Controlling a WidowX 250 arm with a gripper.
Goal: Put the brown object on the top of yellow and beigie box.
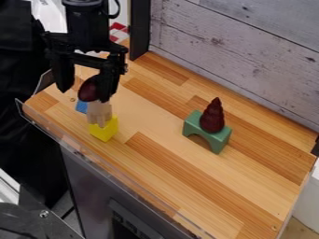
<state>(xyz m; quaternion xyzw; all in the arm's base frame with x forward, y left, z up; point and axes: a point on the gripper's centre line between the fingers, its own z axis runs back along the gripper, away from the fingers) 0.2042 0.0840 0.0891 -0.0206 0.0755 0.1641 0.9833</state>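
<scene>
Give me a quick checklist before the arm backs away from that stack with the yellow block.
1. Beige block on top of yellow block: ok.
2. Brown object at the top of the beige block: ok.
3. Gripper open: ok.
4. Gripper free of the brown object: cannot tell; one finger overlaps its edge in view.
5. Brown object settled enough to stay put: cannot tell.
6. Green arch and its dark red cone apart from the stack: ok.
</scene>
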